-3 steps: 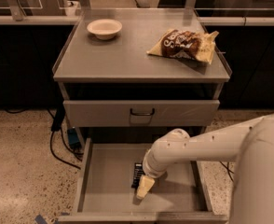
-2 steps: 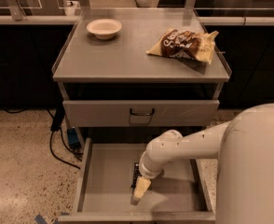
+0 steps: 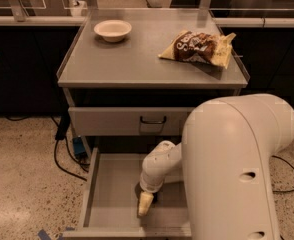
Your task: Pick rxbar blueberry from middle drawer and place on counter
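Now | your gripper (image 3: 145, 204) sits low in middle drawer (image 3: 111, 199), mid-floor, tip toward near edge | rxbar blueberry (image 3: 153, 198): only a dark sliver just right of it, rest hidden under it | long axis: can't tell | grip state: can't tell

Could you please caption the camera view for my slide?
Pincer inside the open middle drawer; snack bag and bowl on the counter.

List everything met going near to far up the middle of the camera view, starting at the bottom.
gripper lowered into the open middle drawer → closed drawer front with its black handle → snack bag on the countertop → white bowl, farthest back.
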Available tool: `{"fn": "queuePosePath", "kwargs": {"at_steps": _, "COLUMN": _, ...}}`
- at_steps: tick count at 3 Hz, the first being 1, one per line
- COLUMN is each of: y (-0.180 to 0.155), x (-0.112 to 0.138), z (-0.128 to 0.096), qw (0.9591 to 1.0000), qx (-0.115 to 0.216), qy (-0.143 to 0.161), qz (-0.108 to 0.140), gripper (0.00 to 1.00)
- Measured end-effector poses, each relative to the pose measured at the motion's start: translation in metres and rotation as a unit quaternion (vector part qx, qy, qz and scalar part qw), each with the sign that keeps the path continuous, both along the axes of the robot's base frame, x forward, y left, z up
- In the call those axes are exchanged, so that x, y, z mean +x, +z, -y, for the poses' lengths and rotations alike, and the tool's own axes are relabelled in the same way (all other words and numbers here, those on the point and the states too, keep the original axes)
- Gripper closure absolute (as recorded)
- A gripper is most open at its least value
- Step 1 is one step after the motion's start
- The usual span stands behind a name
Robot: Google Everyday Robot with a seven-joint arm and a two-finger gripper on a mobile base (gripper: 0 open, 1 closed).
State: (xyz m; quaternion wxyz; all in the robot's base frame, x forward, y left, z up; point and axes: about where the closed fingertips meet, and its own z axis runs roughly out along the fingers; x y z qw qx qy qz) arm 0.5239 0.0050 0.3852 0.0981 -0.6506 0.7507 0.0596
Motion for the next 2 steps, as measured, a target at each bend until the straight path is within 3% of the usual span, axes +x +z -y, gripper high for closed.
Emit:
{"fn": "queuePosePath", "kwargs": {"at_steps": 1, "y": -0.002, "x": 0.000, "z": 0.001, "qw": 1.0000, "qx": -0.001, "qy": -0.001, "qz": -0.001, "gripper": 0.00}}
{"fn": "queuePosePath", "kwargs": {"at_steps": 2, "y": -0.032, "x": 0.003, "z": 0.008, "qw": 0.9997, "qx": -0.015, "qy": -0.007, "qz": -0.019, "gripper": 0.00}}
